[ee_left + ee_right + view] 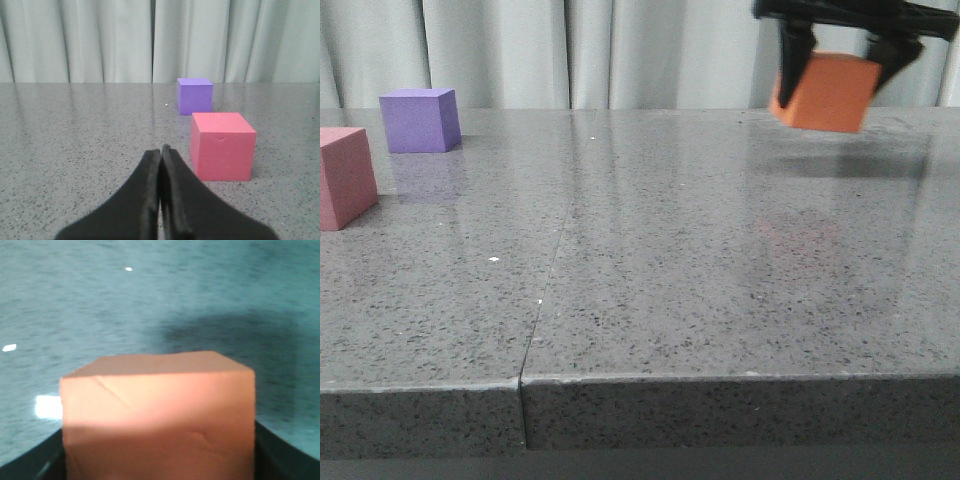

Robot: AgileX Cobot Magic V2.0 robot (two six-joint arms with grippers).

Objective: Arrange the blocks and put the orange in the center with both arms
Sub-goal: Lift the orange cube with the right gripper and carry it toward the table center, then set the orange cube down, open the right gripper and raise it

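My right gripper is shut on the orange cube and holds it tilted in the air above the table's far right. The cube fills the right wrist view, with the black fingers at its sides. The purple cube sits at the far left, and the pink cube sits nearer, at the left edge. My left gripper is shut and empty, low over the table. The pink cube is close beside its tip, and the purple cube lies beyond.
The grey speckled table has a seam running from the front edge toward the back. Pale curtains hang behind the table.
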